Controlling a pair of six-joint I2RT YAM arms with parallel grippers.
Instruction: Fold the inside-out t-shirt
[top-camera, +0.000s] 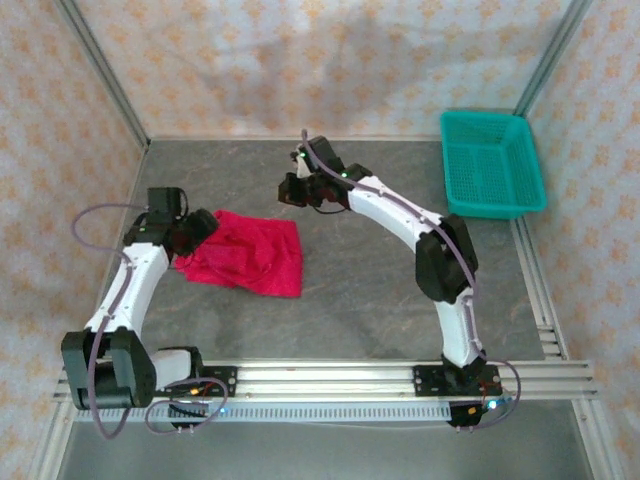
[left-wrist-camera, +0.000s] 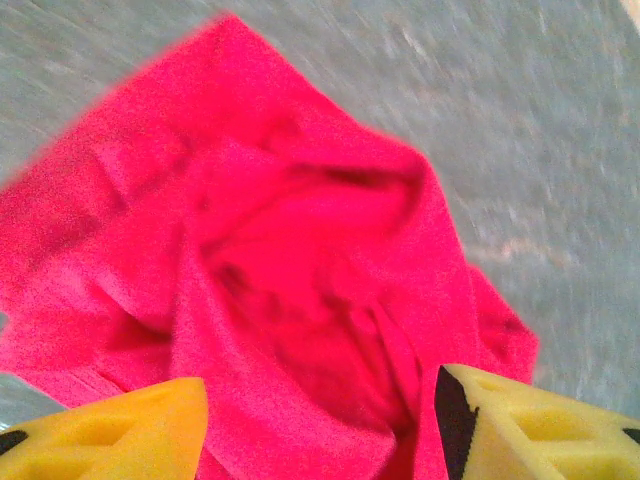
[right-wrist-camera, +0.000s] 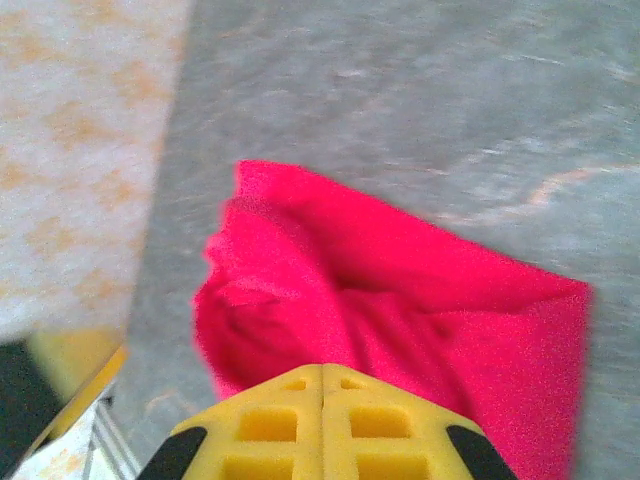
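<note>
**Crumpled inside-out t-shirt (top-camera: 245, 252) at 9 o'clock on the tabletop (top-camera: 380, 290)**

The left hand (top-camera: 200, 228) sits at the shirt's 10 o'clock edge, its fingers (left-wrist-camera: 120, 430) spread apart over the cloth. The right hand (top-camera: 293, 188), closed on nothing, hangs toward the shirt's 1 o'clock. A teal basket (top-camera: 492, 170) stands at 2 o'clock.

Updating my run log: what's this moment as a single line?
crimson-red cloth t-shirt: bunched on grey table | left gripper: open, over shirt | right gripper: shut, empty, off the shirt

White arms (top-camera: 395, 210), black joints (top-camera: 447, 262), yellow claw fingers (left-wrist-camera: 530, 430)
</note>
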